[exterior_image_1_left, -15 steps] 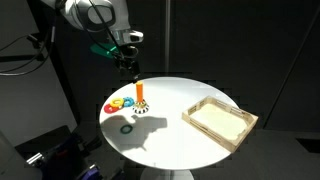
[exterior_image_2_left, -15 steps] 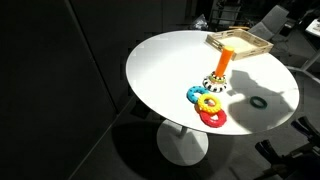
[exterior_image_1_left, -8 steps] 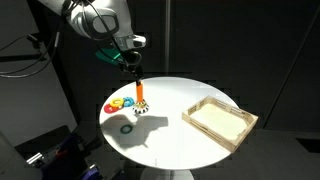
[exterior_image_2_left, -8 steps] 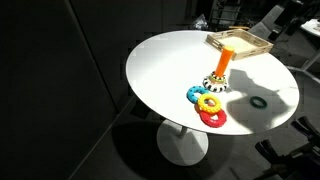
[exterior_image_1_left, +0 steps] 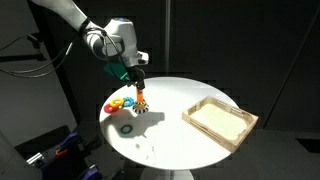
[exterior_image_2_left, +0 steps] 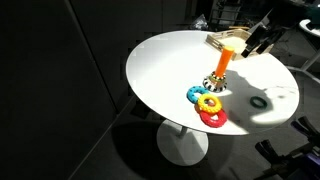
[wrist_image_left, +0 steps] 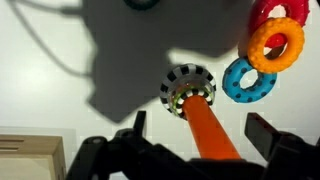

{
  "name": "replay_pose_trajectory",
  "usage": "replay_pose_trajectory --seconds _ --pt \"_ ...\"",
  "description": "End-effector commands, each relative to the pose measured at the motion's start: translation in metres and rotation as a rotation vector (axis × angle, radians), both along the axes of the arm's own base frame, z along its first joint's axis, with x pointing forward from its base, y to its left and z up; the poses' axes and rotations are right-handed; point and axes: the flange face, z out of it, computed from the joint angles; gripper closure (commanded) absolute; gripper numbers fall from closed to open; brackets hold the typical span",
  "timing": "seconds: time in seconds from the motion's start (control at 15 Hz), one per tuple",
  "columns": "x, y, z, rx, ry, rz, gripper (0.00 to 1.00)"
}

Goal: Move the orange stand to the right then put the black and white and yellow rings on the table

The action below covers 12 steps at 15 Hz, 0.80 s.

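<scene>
Standing: one orange stand [wrist_image_left: 205, 125]; three coloured rings [wrist_image_left: 277, 42] beside

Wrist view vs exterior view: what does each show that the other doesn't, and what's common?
Wrist, closer up: the gripper open, fingers apart near the orange stand; stripes of the black and white ring at its base. Exterior only: the whole wooden tray, the arm, the table rim. Both: the stand, blue ring, yellow ring, red ring.

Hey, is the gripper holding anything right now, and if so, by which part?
Nothing held yet: the gripper is open, its fingers still to one side of the post of the orange stand.
</scene>
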Motion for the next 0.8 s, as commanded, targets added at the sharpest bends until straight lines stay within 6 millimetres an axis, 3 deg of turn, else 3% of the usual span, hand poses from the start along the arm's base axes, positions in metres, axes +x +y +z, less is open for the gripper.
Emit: replay_pose_trajectory --seconds 0.0,0.73 --pt "0.021 0.012 -0.02 0.04 -0.015 0.051 0.0" --pt "0.056 0.046 -0.068 -0.024 -0.063 0.206 0.0"
